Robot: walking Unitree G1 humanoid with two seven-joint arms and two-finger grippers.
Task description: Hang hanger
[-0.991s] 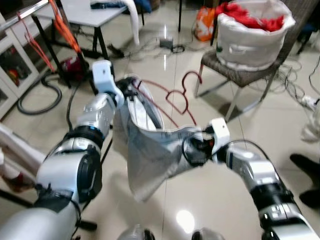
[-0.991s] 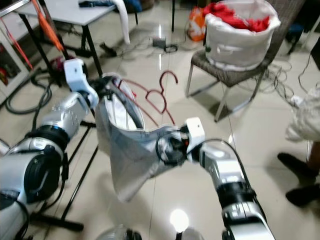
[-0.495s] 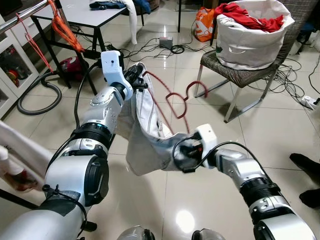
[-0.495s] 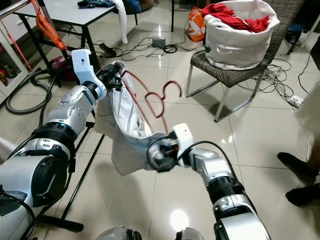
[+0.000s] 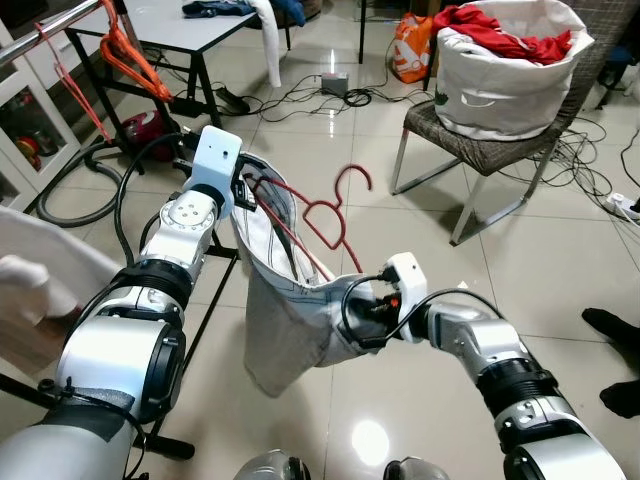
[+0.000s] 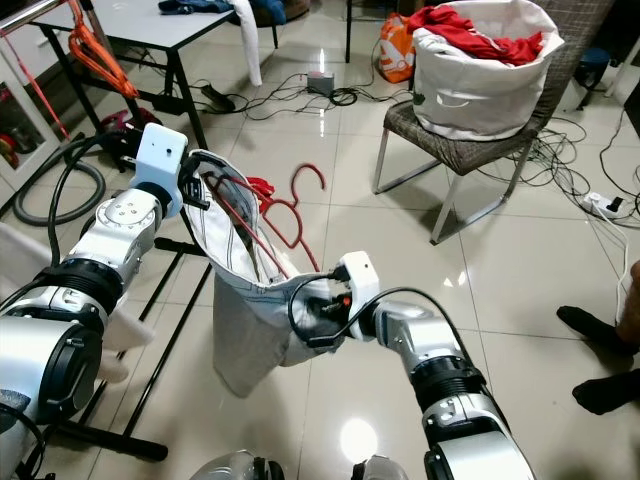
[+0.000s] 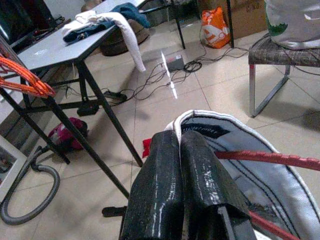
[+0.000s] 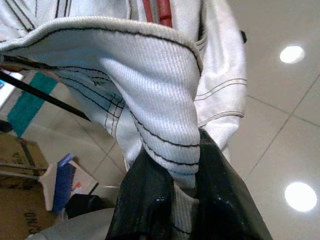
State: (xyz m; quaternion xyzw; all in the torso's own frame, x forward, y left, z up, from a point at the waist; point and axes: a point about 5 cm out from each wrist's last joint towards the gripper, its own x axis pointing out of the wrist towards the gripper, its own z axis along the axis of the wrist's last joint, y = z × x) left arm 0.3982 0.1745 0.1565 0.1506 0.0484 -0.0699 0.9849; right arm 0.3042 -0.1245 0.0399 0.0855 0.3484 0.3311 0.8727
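left eye view: both hands, left hand (image 5: 243, 190) and right hand (image 5: 362, 318), clamp the limp garment (image 5: 290, 320); the stiff hanger (image 5: 325, 215) sits partly inside it, its hook free.

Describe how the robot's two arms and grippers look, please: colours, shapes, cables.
Both arms are silver metal with black joint rings. Each wrist carries a white box-shaped module. Black cables loop near the wrists. The left gripper and the right gripper each have two long, glossy black fingers.

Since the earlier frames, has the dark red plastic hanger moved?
Yes. The dark red plastic hanger has tipped upright and its hook now stands clearly left of the wicker chair's front leg, which it earlier nearly reached.
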